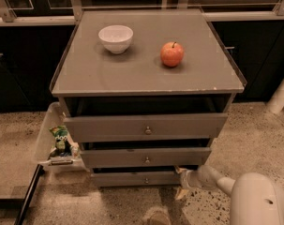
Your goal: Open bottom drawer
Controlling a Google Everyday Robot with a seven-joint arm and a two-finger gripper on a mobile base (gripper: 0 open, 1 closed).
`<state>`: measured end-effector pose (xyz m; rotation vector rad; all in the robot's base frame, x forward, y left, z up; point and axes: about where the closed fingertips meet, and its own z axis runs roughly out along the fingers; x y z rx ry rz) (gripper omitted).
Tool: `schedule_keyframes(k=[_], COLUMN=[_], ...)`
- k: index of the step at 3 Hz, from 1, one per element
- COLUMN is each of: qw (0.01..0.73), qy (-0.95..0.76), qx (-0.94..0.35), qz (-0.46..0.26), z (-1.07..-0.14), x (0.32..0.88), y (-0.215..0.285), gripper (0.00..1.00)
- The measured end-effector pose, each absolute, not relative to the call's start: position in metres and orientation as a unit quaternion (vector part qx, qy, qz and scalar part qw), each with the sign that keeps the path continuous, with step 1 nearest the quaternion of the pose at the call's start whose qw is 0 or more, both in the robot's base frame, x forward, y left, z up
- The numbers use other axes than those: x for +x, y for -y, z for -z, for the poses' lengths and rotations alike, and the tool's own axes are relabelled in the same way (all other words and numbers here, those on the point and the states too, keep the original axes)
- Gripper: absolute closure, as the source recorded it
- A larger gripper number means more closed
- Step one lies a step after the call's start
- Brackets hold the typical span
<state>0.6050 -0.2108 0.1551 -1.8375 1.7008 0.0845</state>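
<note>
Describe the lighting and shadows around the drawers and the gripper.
Camera view: warm, dim light on the cabinet top, with soft shadows beside the white bowl and the apple; the gaps above the drawer fronts are near black; the gripper, dimly lit, sits at the right end of the bottom drawer.

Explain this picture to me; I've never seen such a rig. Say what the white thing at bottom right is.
One camera looks down on a grey three-drawer cabinet from its front. The white shape is the robot's arm. Its gripper, the hand at the tip, sits at the right end of the bottom drawer, the slimmest front. It is open and grips nothing. On the cabinet top stand a white bowl and a red apple, apart. A clear bin left of the cabinet holds a green snack packet.
</note>
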Motion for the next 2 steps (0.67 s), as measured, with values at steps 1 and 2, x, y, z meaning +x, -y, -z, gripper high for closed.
schedule_keyframes(k=[1, 2], qw=[0.308, 0.307], qy=[-0.650, -0.650], qx=[-0.694, -0.694], qz=[-0.033, -0.033], z=[-0.1458, -0.1455], x=[0.6066, 0.6067], y=[0.2131, 0.2133], gripper=[0.00, 0.18])
